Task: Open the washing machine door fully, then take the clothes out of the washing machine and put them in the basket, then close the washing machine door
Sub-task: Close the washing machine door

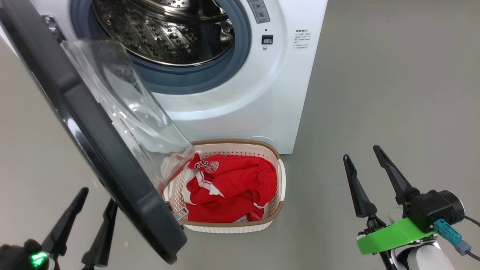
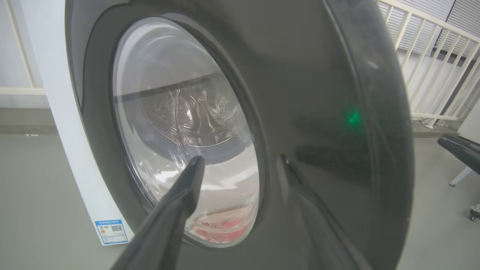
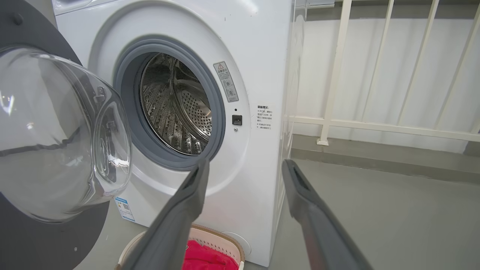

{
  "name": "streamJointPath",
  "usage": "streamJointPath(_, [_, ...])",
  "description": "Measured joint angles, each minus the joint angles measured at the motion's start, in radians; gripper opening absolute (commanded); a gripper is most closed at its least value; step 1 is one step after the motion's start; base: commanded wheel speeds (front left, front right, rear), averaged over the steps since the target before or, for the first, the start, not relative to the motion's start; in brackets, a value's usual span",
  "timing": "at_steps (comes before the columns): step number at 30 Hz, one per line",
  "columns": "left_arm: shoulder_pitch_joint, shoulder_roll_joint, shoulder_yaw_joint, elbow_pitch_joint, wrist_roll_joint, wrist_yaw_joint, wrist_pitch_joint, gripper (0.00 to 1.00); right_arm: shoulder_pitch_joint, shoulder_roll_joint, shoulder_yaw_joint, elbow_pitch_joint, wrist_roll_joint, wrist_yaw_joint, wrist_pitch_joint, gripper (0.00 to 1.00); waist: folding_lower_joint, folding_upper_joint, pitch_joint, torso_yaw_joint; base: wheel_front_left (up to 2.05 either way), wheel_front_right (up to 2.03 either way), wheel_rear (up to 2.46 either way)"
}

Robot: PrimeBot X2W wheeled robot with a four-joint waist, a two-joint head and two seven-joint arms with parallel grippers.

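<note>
Now my left fingers (image 1: 67, 217) and right fingers (image 1: 356, 187) are spread, empty; the clothes (image 1: 232, 187) lie in the basket (image 1: 225, 227).

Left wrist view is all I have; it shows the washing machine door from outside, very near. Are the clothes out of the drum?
Observer: Yes. In the head view the clothes lie in the basket.
Operator: Is anything left in the drum?
Observer: In the right wrist view the visible part of the drum is bare steel.
Operator: Where is the right pincer?
Observer: The right pincer is open and empty, right of the basket.
</note>
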Motion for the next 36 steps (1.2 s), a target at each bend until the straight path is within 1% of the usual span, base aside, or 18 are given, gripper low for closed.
streamJointPath(6, [0.024,-0.016,0.011,-0.017,0.025,0.000,0.000,1.00,0.005,0.000,-0.002,-0.002,0.001,0.000,0.000,1.00,0.0000,0.0000,0.002,-0.007,0.00,0.00,0.00])
streamJointPath(19, [0.024,-0.027,0.021,-0.031,0.027,0.000,0.000,1.00,0.005,0.000,-0.005,-0.003,0.008,0.000,0.000,1.00,0.0000,0.0000,0.001,-0.008,0.00,0.00,0.00])
streamJointPath(20, [0.024,-0.027,0.021,-0.031,0.027,0.000,0.000,0.83,0.005,0.000,-0.005,-0.003,0.008,0.000,0.000,1.00,0.0000,0.0000,0.001,-0.007,0.00,0.00,0.00])
streamJointPath(21, [0.024,-0.027,0.019,-0.031,0.025,0.000,0.000,0.42,0.005,0.000,-0.006,-0.003,0.008,0.000,0.000,1.00,0.0000,0.0000,0.002,-0.007,0.00,0.00,0.00])
streamJointPath(22, [0.024,-0.026,0.017,-0.031,0.020,0.000,0.000,0.14,0.005,0.000,-0.006,-0.003,0.008,0.000,0.000,1.00,0.0000,0.0000,0.003,-0.006,0.00,0.00,0.00])
streamJointPath(23, [0.024,-0.025,0.015,-0.031,0.015,0.000,0.000,0.00,0.005,0.000,-0.006,-0.004,0.008,0.000,0.000,1.00,0.0000,0.0000,0.004,-0.006,0.00,0.00,0.00])
streamJointPath(25, [0.024,-0.021,0.012,-0.032,-0.012,0.000,0.000,0.00,0.005,0.001,-0.006,-0.006,0.008,0.000,0.000,1.00,0.0000,0.0000,0.007,-0.005,0.00,0.00,0.00])
streamJointPath(28, [0.022,-0.016,0.014,-0.045,-0.083,0.000,0.000,0.00,0.005,0.001,-0.006,-0.007,0.008,0.000,0.000,1.00,0.0000,0.0000,0.015,-0.002,0.00,0.00,0.00])
streamJointPath(31, [0.010,-0.026,0.042,-0.054,-0.198,0.000,0.002,0.00,0.005,0.001,-0.006,-0.007,0.008,0.000,0.000,1.00,0.0000,0.0000,0.021,0.001,0.00,0.00,0.00])
streamJointPath(34, [-0.019,-0.057,0.091,-0.065,-0.360,0.000,0.036,0.00,0.005,0.001,-0.006,-0.007,0.008,0.000,0.000,1.00,0.0000,0.0000,0.027,0.003,0.00,0.00,0.00])
streamJointPath(36, [-0.041,-0.086,0.119,-0.092,-0.514,0.000,0.082,0.00,0.004,0.001,-0.006,-0.007,0.007,0.000,0.000,1.00,0.0000,0.0000,0.031,0.003,0.00,0.00,0.00])
